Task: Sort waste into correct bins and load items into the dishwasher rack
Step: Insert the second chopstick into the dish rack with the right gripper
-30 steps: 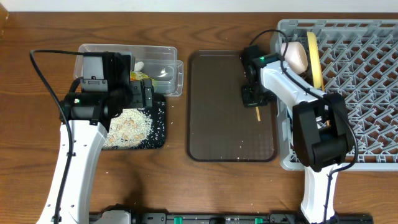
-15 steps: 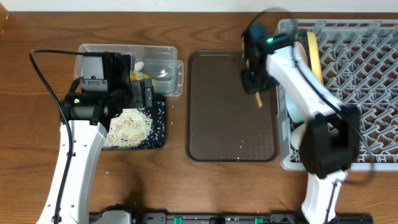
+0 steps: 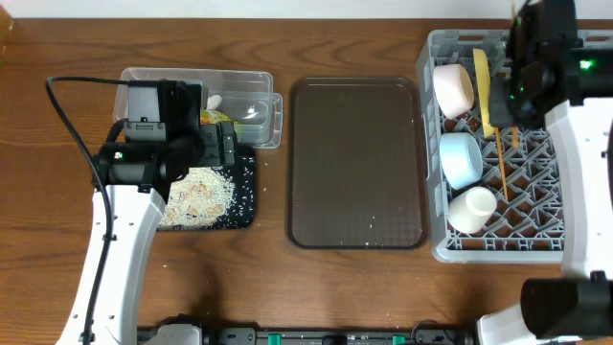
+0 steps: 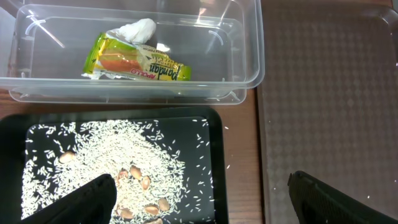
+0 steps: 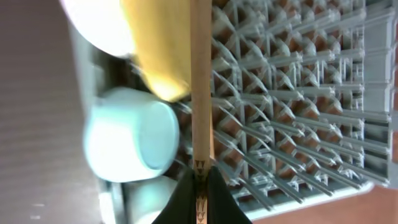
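While right fingers (image 5: 184, 200) pinch a blurred chopstick (image 5: 201, 81), left fingers (image 4: 87, 200) gape wide, tips in view

- On my left, the clear plastic rectangular tub (image 3: 251, 88) sits farthest back, with the green-and-orange crinkled wrapper (image 4: 137, 62) inside it.
- The shallow glossy black rectangular tray (image 3: 245, 209) lies just in front of the tub, with loose whitish rice grains (image 3: 203, 190) on it.
- The flat dark brown serving tray (image 3: 356, 163) lies in the middle.
- On my right, the large grey plastic lattice rack (image 3: 536, 206) holds, along its left edge from back to front, the white bowl (image 3: 453, 88), the light blue bowl (image 3: 460, 159) and the small white cup (image 3: 471, 209).
- The round yellow plate (image 3: 484, 91) stands on edge just right of the white bowl.
- A thin wooden chopstick (image 3: 500, 163) runs front to back, right of the light blue bowl (resting or not, I cannot tell).
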You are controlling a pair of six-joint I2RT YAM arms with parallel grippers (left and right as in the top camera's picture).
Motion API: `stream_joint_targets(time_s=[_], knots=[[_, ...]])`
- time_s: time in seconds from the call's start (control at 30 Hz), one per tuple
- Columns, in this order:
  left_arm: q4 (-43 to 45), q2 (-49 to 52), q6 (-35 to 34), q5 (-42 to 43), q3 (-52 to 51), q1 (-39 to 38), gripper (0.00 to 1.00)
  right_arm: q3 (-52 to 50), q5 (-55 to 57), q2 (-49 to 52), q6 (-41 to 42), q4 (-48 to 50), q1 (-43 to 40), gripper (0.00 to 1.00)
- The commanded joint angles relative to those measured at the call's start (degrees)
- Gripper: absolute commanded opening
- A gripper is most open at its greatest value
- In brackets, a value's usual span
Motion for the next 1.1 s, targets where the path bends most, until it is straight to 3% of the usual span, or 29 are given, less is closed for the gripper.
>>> stream_joint_targets(time_s=[0.0,0.27,0.67,0.7,0.8,0.83,1.07], knots=[[-0.15,0.13,0.31,-0.35,1.25,0.24,0.91,-5.53,-0.31,1.22,-7.23,3.34,-3.28,0.01],[-0.15,0.13,0.33,-0.37,1.25,0.24,0.91,-18.23,-1.99,1.25,-17.64,12.87,-6.23,0.01],[-0.15,0.13,0.31,-0.35,1.25,0.24,0.91,-25.53,-4.20,1.25,-14.25,17.79,-7.74,0.01],[-0.15,0.13,0.31,-0.35,1.25,0.24,0.91,-25.53,-4.31,1.25,-14.25,17.86,-7.74,0.04],[-0.17,0.13,0.31,-0.35,1.25,0.24,0.91,-25.53,-4.31,1.25,-14.10,18.05,-7.76,0.54],[-0.13,0.13,0.31,-0.35,1.25,0.24,0.91,-25.53,-4.24,1.25,-13.35,18.32,-7.76,0.59],[-0.15,0.13,0.31,-0.35,1.25,0.24,0.91,-21.03,-8.46,0.52,-10.67,19.32,-7.74,0.64]])
